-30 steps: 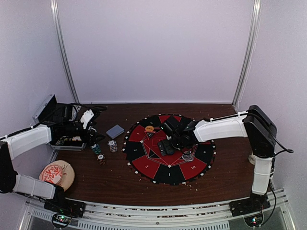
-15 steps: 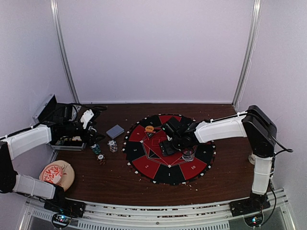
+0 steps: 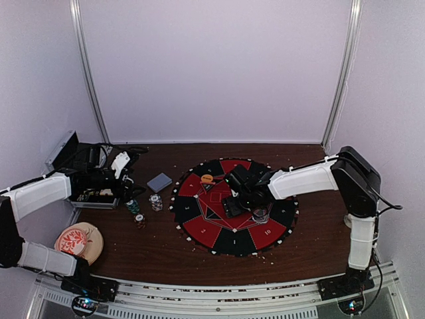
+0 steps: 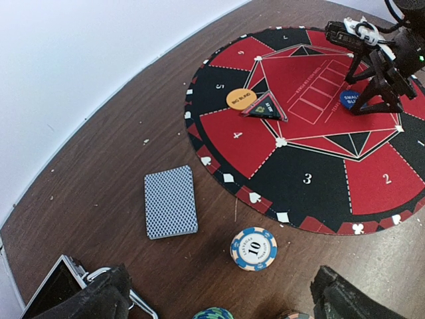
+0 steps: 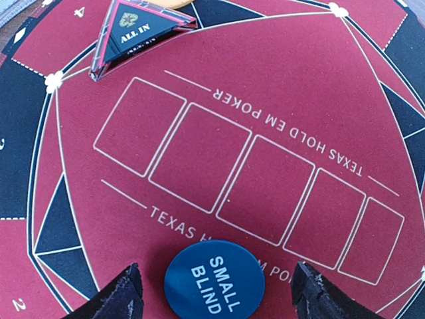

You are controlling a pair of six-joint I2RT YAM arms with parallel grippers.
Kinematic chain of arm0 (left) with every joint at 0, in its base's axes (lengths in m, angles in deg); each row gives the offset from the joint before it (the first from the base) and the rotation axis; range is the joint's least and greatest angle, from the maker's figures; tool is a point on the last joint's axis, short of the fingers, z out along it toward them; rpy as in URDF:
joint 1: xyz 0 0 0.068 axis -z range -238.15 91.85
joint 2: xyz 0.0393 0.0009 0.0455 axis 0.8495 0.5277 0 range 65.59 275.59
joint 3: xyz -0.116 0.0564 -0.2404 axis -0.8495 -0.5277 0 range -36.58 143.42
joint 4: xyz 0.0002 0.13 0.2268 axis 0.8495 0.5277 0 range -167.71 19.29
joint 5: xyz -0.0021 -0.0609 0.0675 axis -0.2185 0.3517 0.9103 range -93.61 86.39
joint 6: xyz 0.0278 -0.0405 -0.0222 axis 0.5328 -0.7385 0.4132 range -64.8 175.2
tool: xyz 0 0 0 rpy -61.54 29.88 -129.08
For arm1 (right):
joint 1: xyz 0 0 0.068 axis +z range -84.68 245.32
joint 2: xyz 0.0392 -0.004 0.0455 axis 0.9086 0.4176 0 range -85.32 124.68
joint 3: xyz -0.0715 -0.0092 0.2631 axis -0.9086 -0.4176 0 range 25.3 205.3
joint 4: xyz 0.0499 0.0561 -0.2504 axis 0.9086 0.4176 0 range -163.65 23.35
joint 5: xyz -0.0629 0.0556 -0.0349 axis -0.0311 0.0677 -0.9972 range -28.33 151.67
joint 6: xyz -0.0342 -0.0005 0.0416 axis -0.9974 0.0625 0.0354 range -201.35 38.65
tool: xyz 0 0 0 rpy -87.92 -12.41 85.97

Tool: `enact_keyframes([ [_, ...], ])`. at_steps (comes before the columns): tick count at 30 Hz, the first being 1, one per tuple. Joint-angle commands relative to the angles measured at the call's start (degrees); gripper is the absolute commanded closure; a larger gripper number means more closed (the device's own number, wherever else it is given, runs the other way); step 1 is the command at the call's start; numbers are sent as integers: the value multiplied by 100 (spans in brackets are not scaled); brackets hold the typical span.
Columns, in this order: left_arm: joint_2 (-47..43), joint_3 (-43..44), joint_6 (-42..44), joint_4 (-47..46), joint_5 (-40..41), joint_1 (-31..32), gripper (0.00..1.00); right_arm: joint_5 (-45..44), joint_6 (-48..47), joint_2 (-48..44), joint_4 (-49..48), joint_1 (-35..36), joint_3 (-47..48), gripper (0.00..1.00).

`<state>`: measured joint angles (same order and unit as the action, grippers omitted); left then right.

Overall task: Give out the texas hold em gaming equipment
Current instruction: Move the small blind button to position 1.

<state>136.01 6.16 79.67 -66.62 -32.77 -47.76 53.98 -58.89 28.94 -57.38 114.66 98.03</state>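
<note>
My right gripper [image 5: 216, 298] is low over the round red-and-black mat [image 3: 199, 229], open, with the blue SMALL BLIND disc [image 5: 214, 278] lying flat between its fingertips [image 5: 123, 296] and a gap on each side. The orange BIG BLIND disc [image 4: 241, 99] and a triangular ALL IN marker [image 4: 265, 107] lie near the mat's far-left part. A clear disc [image 3: 260, 214] sits on the mat's right. My left gripper [image 4: 219, 307] hangs open over the wood left of the mat. Before it stand a white-and-blue chip stack [image 4: 254, 248], a teal stack [image 4: 214, 314] and a reddish stack [image 4: 292, 316]. The blue-backed card deck [image 4: 170, 201] lies beyond them.
An open metal case [image 3: 76, 163] stands at the table's left edge behind my left arm. A round tan and red dish [image 3: 78, 240] lies at the near left. White walls and two metal posts close the back of the wooden table [image 3: 312, 246].
My right gripper's fingers have drawn closer together on either side of the blue disc. The left arm and the other pieces have not moved.
</note>
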Motion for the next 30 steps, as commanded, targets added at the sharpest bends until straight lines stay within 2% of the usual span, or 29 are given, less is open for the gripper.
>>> enact_keyframes([
  [1, 36, -29, -49, -213, -89, -2, 2, -5, 6, 139, -89, -36, -44, 23],
  [8, 52, -20, -48, -213, -88, -2, 2, -34, -5, 193, -78, -34, -48, 26],
  [12, 78, -12, -50, -217, -81, 7, 2, 3, -3, 179, -70, -39, -59, 34],
  [17, 83, -11, -47, -213, -86, 6, 2, -19, 4, 156, -33, -28, -77, 37],
  [22, 80, -11, -47, -213, -72, -1, 2, 89, 22, 163, -45, -17, -127, 45],
  [25, 75, -11, -42, -213, -68, 4, 2, 163, 29, 171, -50, -12, -143, 56],
  [30, 74, -17, -40, -213, -71, 2, 2, 203, 48, 119, -77, 13, -167, 57],
])
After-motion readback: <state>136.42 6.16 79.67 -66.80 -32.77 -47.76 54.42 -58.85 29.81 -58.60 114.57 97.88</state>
